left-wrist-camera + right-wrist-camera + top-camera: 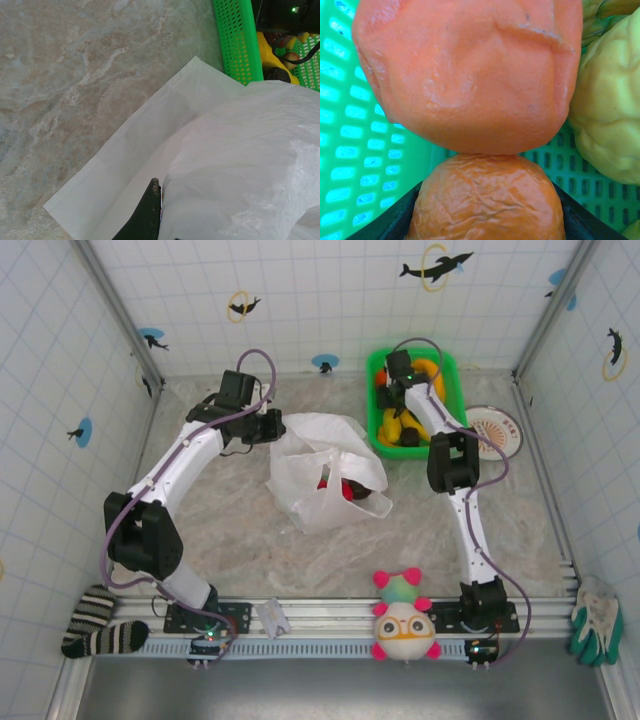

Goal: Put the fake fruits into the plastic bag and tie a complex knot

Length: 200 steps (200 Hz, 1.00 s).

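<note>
The white plastic bag [320, 465] lies mid-table with its mouth held up; a red fruit [323, 483] shows inside. My left gripper [270, 428] is shut on the bag's rim, with one dark finger [150, 210] pressed against the white film [240, 160]. My right gripper [393, 390] reaches down into the green basket [370, 400]. Its black fingers [385, 225] sit against both sides of a wrinkled orange fruit [485, 200]. A bigger orange fruit [465, 75] lies just beyond it, and a yellow fruit [610, 110] lies to the right.
The basket's wall [240, 40] stands just past the bag. A round patterned plate [493, 430] lies right of the basket. At the near edge are a plush toy [404, 620], a striped sock [100, 625] and a green glove [597, 632]. Tiled walls enclose the table.
</note>
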Each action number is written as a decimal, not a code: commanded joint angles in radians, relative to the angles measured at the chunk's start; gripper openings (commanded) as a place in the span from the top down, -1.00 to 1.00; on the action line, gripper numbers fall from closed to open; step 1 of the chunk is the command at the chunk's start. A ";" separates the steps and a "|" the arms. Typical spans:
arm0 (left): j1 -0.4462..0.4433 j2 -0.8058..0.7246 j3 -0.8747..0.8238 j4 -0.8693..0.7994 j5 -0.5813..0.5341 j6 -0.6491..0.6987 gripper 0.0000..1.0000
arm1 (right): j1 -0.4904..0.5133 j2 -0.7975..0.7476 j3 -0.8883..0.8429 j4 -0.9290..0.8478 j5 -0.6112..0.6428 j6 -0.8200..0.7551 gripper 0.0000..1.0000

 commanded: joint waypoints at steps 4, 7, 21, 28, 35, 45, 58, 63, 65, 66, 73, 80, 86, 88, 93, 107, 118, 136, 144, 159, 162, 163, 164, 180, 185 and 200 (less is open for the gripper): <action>0.009 -0.005 0.032 -0.019 0.011 0.022 0.83 | -0.004 -0.023 0.030 0.004 0.008 -0.010 0.05; 0.009 -0.006 0.032 -0.018 0.015 0.022 0.83 | -0.004 -0.035 0.026 0.009 0.008 -0.011 0.05; 0.009 -0.008 0.030 -0.011 0.033 0.019 0.83 | -0.007 -0.093 -0.002 0.033 0.010 -0.012 0.06; 0.009 -0.009 0.029 -0.008 0.043 0.020 0.83 | -0.008 -0.119 -0.017 0.043 0.011 -0.014 0.06; 0.009 -0.012 0.026 -0.002 0.050 0.018 0.83 | -0.010 -0.152 -0.031 0.049 0.012 -0.014 0.06; 0.008 -0.015 0.023 0.005 0.058 0.016 0.83 | -0.010 -0.192 -0.052 0.053 0.007 -0.014 0.06; 0.009 -0.017 0.021 0.008 0.066 0.015 0.83 | -0.010 -0.245 -0.087 0.053 0.000 -0.014 0.07; 0.009 -0.017 0.022 0.010 0.068 0.015 0.83 | -0.010 -0.265 -0.104 0.054 -0.002 -0.016 0.06; 0.009 -0.017 0.021 0.010 0.069 0.015 0.83 | -0.009 -0.275 -0.110 0.054 -0.004 -0.016 0.06; 0.009 -0.016 0.021 0.010 0.069 0.015 0.82 | -0.009 -0.278 -0.114 0.055 -0.004 -0.016 0.07; 0.008 -0.015 0.021 0.012 0.072 0.017 0.83 | -0.007 -0.308 -0.139 0.055 -0.002 -0.016 0.07; 0.008 -0.015 0.020 0.014 0.072 0.016 0.83 | -0.007 -0.339 -0.165 0.055 -0.004 -0.016 0.07; 0.009 -0.014 0.019 0.016 0.073 0.018 0.83 | -0.004 -0.365 -0.186 0.051 -0.004 -0.016 0.07; 0.008 -0.014 0.018 0.016 0.074 0.018 0.83 | -0.003 -0.374 -0.193 0.049 -0.004 -0.015 0.07; 0.009 -0.012 0.019 0.019 0.075 0.018 0.83 | -0.002 -0.397 -0.213 0.041 -0.001 -0.011 0.07; 0.009 -0.008 0.017 0.021 0.081 0.019 0.83 | 0.001 -0.474 -0.288 0.044 -0.001 0.001 0.08; 0.009 -0.004 0.017 0.027 0.083 0.020 0.83 | 0.006 -0.561 -0.373 0.067 -0.002 0.010 0.08; 0.009 0.002 0.018 0.038 0.086 0.021 0.83 | 0.021 -0.705 -0.533 0.114 0.000 0.018 0.08; 0.009 0.004 0.017 0.043 0.087 0.019 0.83 | 0.031 -0.773 -0.604 0.127 0.003 0.018 0.08; 0.008 0.005 0.017 0.051 0.090 0.019 0.83 | 0.051 -0.907 -0.727 0.139 0.012 0.024 0.08; 0.008 0.005 0.016 0.052 0.089 0.020 0.83 | 0.055 -0.937 -0.756 0.142 0.011 0.026 0.07; 0.008 0.005 0.015 0.053 0.090 0.020 0.83 | 0.057 -0.947 -0.767 0.143 0.010 0.027 0.08; 0.008 0.005 0.015 0.054 0.092 0.019 0.83 | 0.058 -0.957 -0.778 0.144 0.010 0.027 0.08; 0.009 0.006 0.013 0.060 0.098 0.019 0.83 | 0.082 -1.118 -0.931 0.170 0.001 0.045 0.08; 0.009 0.006 0.011 0.062 0.100 0.019 0.83 | 0.095 -1.169 -0.980 0.176 -0.001 0.049 0.08; 0.009 0.006 0.007 0.066 0.104 0.022 0.83 | 0.127 -1.331 -1.117 0.187 -0.008 0.064 0.08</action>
